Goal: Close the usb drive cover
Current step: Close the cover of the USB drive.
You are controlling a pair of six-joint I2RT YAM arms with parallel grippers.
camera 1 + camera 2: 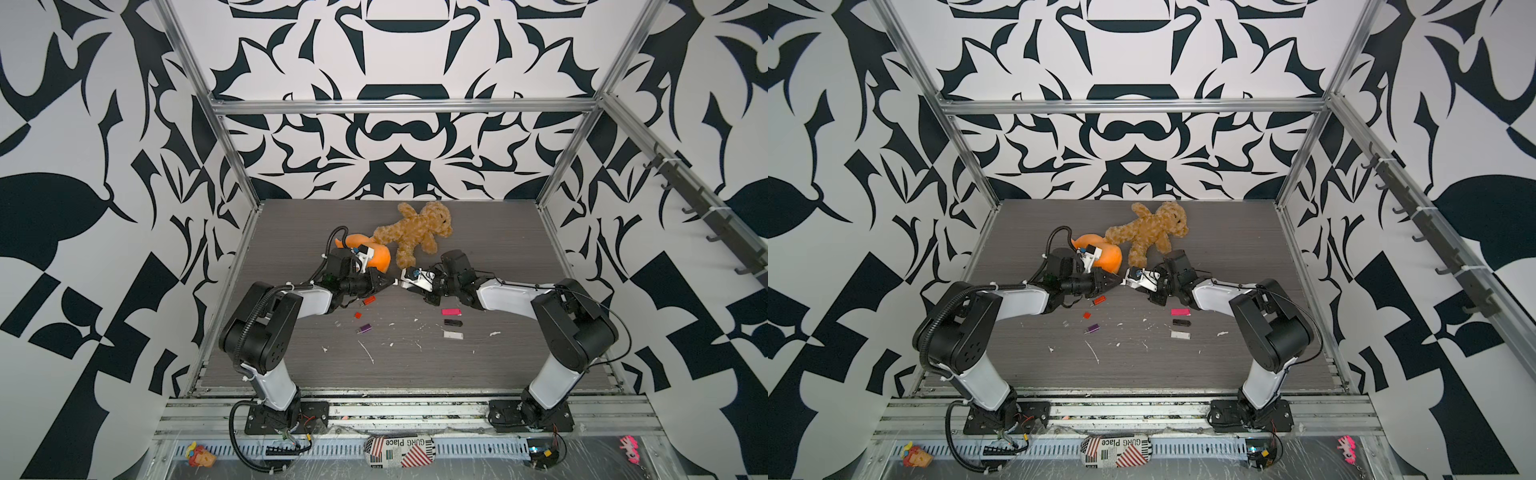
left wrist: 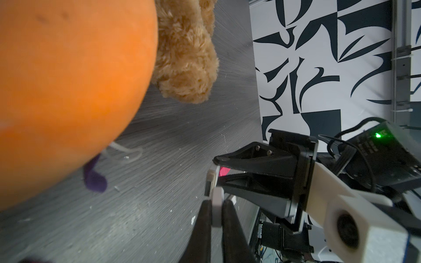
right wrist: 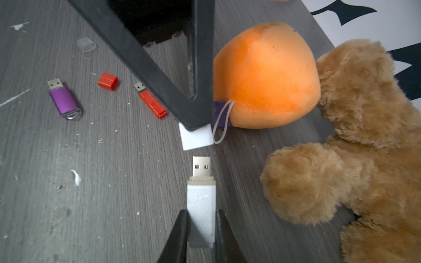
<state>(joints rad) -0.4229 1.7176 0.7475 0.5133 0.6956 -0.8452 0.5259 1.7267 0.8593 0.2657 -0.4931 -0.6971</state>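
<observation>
flat white drive (image 3: 201,195), boxy white cap (image 3: 197,139)

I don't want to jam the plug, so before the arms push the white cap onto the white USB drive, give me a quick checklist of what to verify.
1. Right gripper shut on white USB drive: ok.
2. Left gripper shut on white cap: ok.
3. Plug bare, pointing toward cap: ok.
4. Gap between them free: ok.
5. Cap's open end faces plug: cannot tell.
6. Cap square with plug: not ok, looks slightly tilted.
</observation>
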